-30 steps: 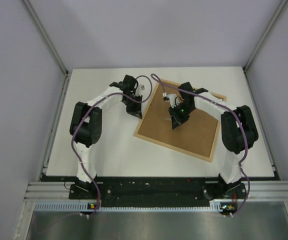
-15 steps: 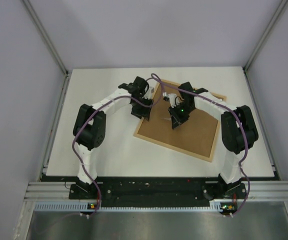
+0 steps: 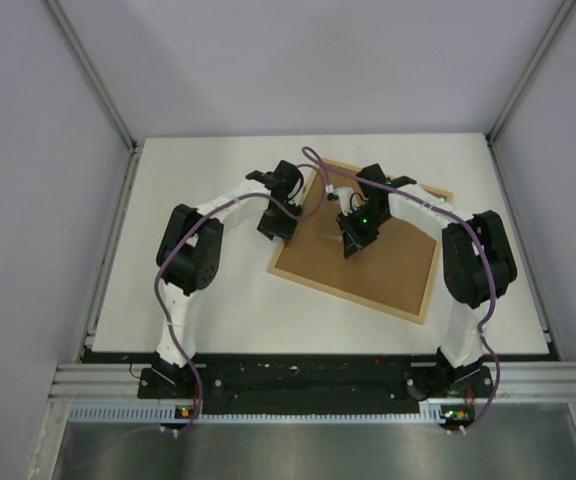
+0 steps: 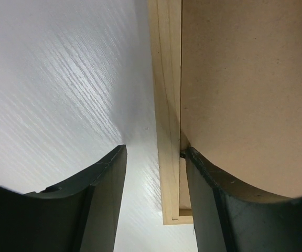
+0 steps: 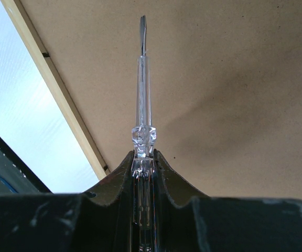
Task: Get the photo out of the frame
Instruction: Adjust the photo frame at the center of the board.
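Note:
The frame (image 3: 388,272) lies face down on the white table, its brown fibreboard back up, so the photo is hidden. My left gripper (image 3: 276,228) is open at the frame's left edge near a corner. In the left wrist view the light-wood rail (image 4: 166,105) runs between the fingers of this gripper (image 4: 156,149). The right finger (image 4: 208,178) touches the edge of the brown back (image 4: 245,79), and the left finger stands apart over the table. My right gripper (image 3: 351,245) is shut on a clear-handled screwdriver (image 5: 143,89), its flat tip pointing over the brown back (image 5: 235,94).
Bare white table (image 3: 198,290) lies left of the frame and in front of it. Grey walls with metal corner posts (image 3: 93,70) close in the sides and back. A black base rail (image 3: 298,375) runs along the near edge.
My left arm has turned and come down a little at the frame's left edge, and its jaws have parted. The right arm and the screwdriver have not moved.

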`<state>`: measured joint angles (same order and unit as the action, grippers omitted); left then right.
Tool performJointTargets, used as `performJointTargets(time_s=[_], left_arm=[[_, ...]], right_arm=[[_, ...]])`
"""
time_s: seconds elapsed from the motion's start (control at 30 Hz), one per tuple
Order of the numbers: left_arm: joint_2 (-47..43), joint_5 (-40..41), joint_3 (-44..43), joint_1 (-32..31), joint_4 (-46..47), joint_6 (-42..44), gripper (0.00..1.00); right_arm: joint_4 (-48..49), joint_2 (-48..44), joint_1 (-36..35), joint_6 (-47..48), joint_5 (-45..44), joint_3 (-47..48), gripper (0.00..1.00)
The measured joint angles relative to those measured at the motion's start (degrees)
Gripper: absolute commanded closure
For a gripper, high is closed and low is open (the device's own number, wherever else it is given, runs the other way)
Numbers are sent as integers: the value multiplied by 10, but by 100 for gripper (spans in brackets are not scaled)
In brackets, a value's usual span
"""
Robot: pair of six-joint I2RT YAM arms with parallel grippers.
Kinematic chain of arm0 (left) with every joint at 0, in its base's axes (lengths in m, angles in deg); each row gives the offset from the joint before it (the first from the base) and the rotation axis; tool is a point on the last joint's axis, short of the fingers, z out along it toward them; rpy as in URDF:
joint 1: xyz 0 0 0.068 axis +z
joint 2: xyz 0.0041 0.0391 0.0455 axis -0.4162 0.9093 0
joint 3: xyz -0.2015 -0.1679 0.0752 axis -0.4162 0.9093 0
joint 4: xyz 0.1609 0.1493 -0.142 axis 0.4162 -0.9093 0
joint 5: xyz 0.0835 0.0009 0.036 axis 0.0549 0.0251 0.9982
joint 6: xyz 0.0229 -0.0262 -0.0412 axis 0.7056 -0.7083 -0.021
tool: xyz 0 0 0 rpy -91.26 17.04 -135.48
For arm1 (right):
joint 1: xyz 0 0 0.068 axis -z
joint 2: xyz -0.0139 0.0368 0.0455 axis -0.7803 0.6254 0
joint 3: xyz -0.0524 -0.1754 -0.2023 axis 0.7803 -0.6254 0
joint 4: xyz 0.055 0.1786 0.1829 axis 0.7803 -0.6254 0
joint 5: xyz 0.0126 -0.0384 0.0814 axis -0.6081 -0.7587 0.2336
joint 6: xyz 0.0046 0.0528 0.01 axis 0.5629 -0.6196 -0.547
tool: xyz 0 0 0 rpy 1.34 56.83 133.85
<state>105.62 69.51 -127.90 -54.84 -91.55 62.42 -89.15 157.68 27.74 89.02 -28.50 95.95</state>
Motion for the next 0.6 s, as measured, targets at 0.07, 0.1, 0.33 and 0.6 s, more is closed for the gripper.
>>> performJointTargets(time_s=[0.07,0.1,0.33,0.6], left_arm=[[5,1,-2,-1,-1,0,45],[5,1,-3,-1,-1,0,45],[6,1,-5,-6,-2,0,48],[7,11,-7,-10,-12,0,54]], right_arm=[[0,0,0,0,0,0,100],[0,0,0,0,0,0,100],[0,0,0,0,0,0,100],[0,0,0,0,0,0,100]])
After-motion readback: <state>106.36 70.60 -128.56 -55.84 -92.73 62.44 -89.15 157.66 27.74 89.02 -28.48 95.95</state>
